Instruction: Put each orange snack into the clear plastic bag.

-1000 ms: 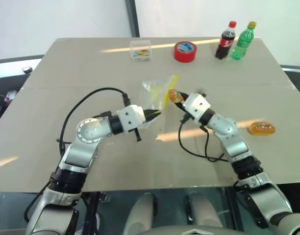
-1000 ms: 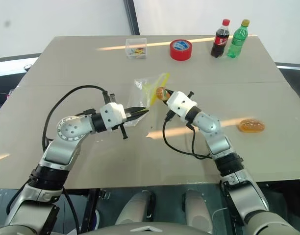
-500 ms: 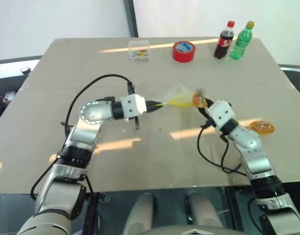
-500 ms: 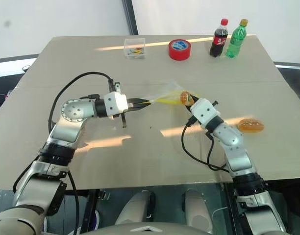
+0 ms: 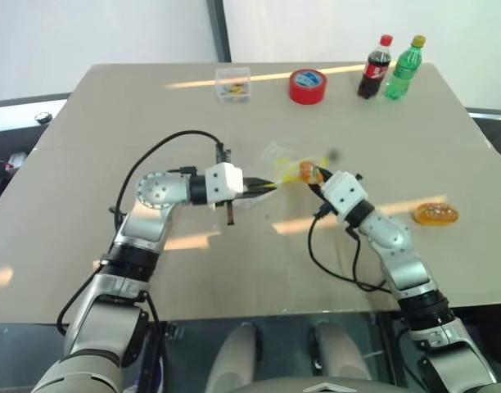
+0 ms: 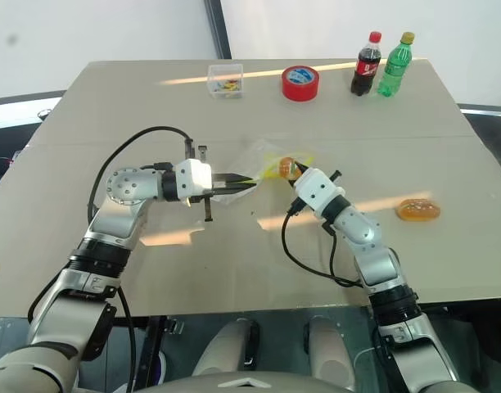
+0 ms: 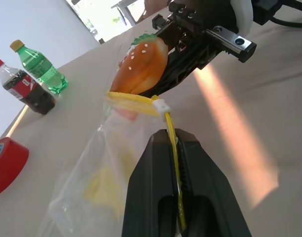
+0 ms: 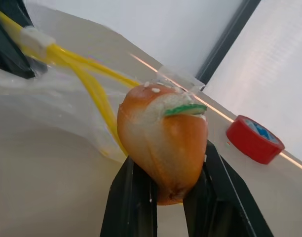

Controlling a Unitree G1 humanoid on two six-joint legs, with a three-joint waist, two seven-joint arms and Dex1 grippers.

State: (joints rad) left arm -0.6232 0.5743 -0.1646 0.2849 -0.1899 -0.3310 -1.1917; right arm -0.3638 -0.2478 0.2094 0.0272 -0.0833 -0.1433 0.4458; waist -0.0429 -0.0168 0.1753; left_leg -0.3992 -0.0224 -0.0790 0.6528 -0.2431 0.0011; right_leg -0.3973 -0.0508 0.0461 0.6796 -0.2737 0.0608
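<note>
Left gripper [image 7: 178, 148]: fingers pressed together on the yellow seal strip [image 7: 171, 131] of the clear plastic bag [image 7: 99, 182], pinching that edge and holding the bag up off the table [image 5: 111, 123]. Bag hanging crinkled from the pinch, its mouth turned toward the other arm, yellowish patch [image 7: 99, 185] visible inside through the plastic.

Right gripper [image 8: 168, 170]: parted only a little, both black fingers [image 8: 136, 197] clamped on the lower end of one orange snack [image 8: 161, 143]. Snack upright between them, glossy orange-brown with pale speckles and a green sliver on its upper side. Seen from the left wrist, poised right at the bag's open mouth, just above the seal strip; whether touching the plastic, cannot tell.

Meeting point of both grippers above the middle of the table, in the head views.

Second orange snack [image 5: 436, 214] lying flat on the table, well off to the robot's right, apart from both arms.

Along the far edge: small clear box [image 5: 233, 83], red tape roll [image 5: 308, 85], cola bottle [image 5: 376, 68] and green bottle [image 5: 404, 57] standing side by side.
</note>
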